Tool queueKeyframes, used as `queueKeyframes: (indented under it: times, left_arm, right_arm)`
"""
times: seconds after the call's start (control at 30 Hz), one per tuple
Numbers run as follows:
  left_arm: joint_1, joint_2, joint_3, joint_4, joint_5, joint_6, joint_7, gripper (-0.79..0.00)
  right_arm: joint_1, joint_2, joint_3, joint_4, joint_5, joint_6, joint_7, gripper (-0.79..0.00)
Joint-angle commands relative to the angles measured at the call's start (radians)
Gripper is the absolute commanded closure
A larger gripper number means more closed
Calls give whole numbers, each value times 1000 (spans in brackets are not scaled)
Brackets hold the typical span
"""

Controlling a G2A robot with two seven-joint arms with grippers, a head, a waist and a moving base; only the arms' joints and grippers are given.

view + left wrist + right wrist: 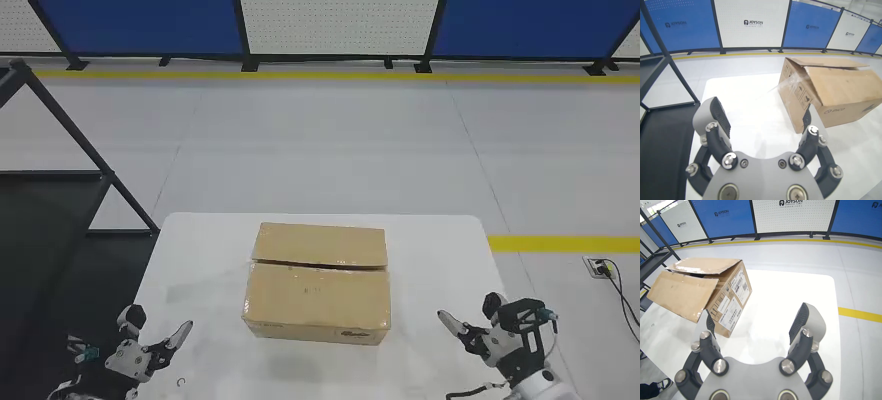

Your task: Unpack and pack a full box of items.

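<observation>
On the bench (440, 260), the box (318, 288) lies crosswise ahead, equally near both my open, empty jaws.

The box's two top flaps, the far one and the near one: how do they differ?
The far flap is lifted a little, with a dark gap under its edge; the near flap lies lower. The far flap's edge is ragged, with shiny tape on it; the near flap's edge is straight, its face dull. Both are brown cardboard on one box.
</observation>
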State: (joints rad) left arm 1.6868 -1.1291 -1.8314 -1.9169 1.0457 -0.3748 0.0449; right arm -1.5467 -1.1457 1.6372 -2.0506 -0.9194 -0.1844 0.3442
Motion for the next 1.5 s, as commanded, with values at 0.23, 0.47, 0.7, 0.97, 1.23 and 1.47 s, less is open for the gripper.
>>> queueKeyframes:
  times: [0.23,0.47,0.7,0.97,1.23,1.47]
  left_arm:
    - [1,2,-8,-25,3,-24,-17,-785]
    - [-4,1,8,-32,-26,-33,-40,-785]
    - [-122,12,6,1,-281,-103,-278,-785]
    - [-313,34,26,86,-648,-80,-641,-785]
    - [-346,40,31,104,-723,-71,-729,-785]
    - [-346,38,50,112,-737,-35,-715,-785]
  right_arm:
    - [56,0,-28,1,-8,21,70,-785]
    - [56,-2,-41,26,86,1,89,-785]
    - [177,-4,-81,80,434,-28,290,-785]
    - [379,-3,-126,243,746,-15,483,-785]
    - [416,-2,-138,271,760,-16,515,-785]
    - [416,-6,-172,303,765,-16,478,-785]
